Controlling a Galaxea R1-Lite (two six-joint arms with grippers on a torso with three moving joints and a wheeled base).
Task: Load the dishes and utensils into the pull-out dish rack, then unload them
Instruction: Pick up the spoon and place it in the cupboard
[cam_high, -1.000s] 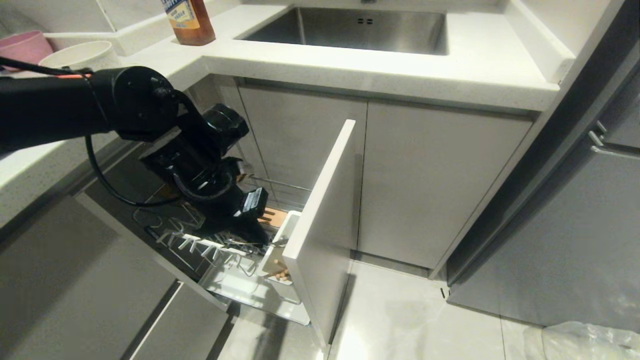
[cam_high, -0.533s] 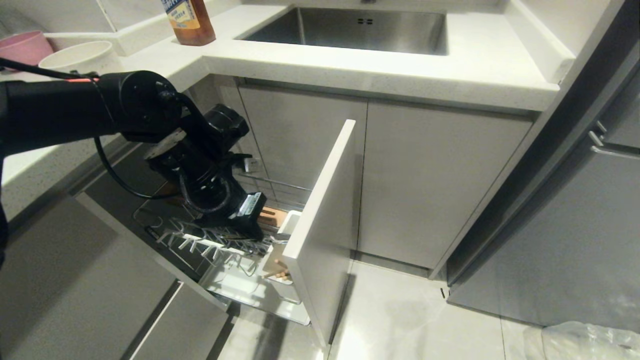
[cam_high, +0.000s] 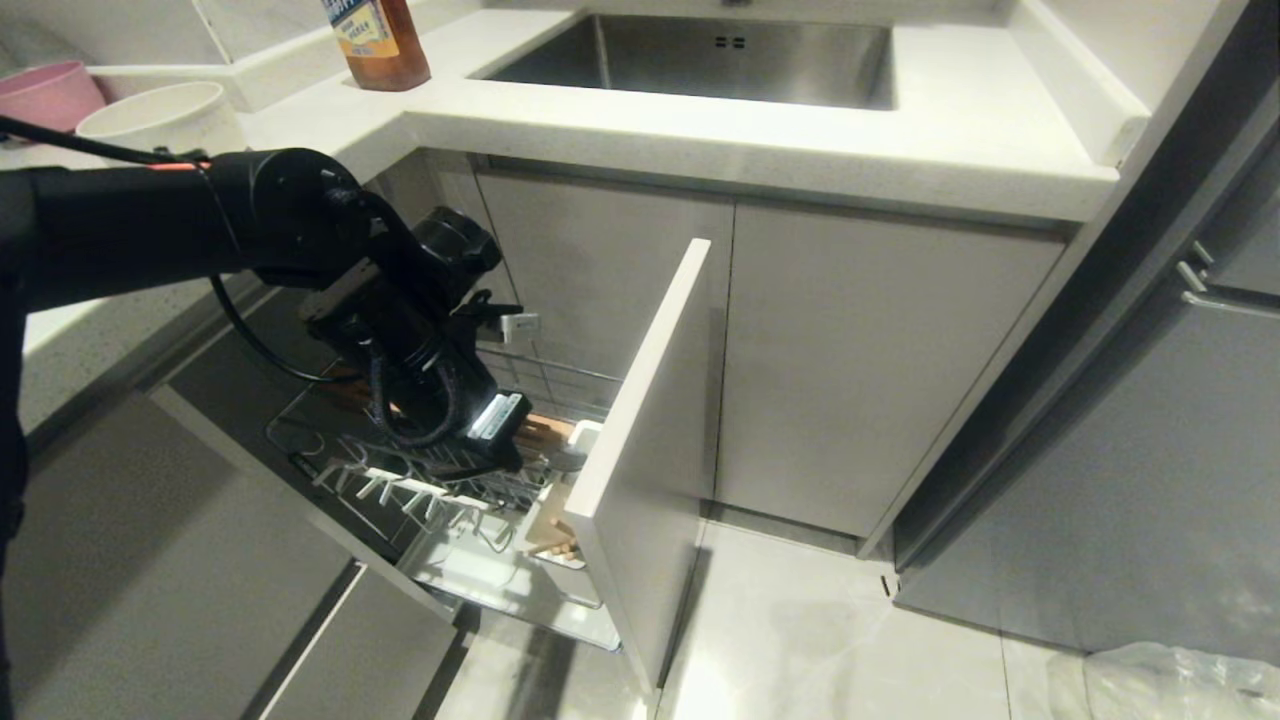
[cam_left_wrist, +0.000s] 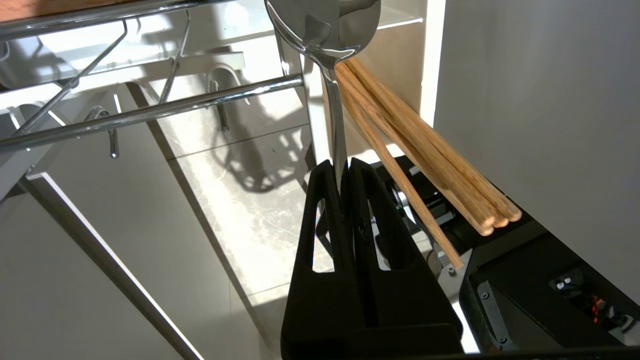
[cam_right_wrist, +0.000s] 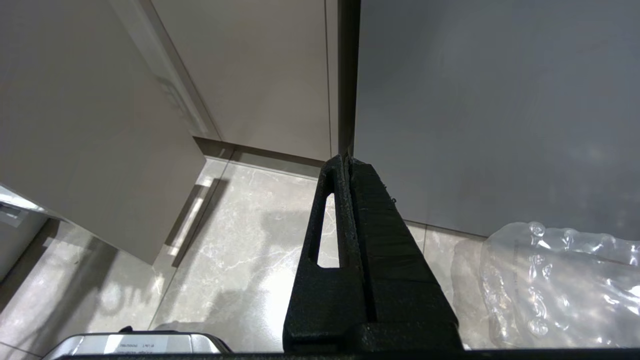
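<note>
Crowding spoon (cam_left_wrist: 334, 95): chopsticks (cam_left_wrist: 425, 155), rack wires (cam_left_wrist: 150, 107).

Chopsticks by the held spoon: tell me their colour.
Light, natural wood with visible grain; the chopsticks show best in the left wrist view.

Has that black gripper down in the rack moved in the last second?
Yes. The left gripper has shifted slightly sideways.

Polished metal, bare wood and matt black plastic

The spoon (cam_left_wrist: 322, 30) is mirror-bright metal; the chopsticks (cam_left_wrist: 425, 150) are pale, grainy, unvarnished wood. The dish rack (cam_left_wrist: 150, 107) wires are glossy chrome. The left gripper (cam_left_wrist: 345, 167) fingers are matt black plastic, finely textured. The drawer front (cam_high: 640, 440) looks smooth and satin; the floor (cam_right_wrist: 240, 250) is glossy marbled tile.
</note>
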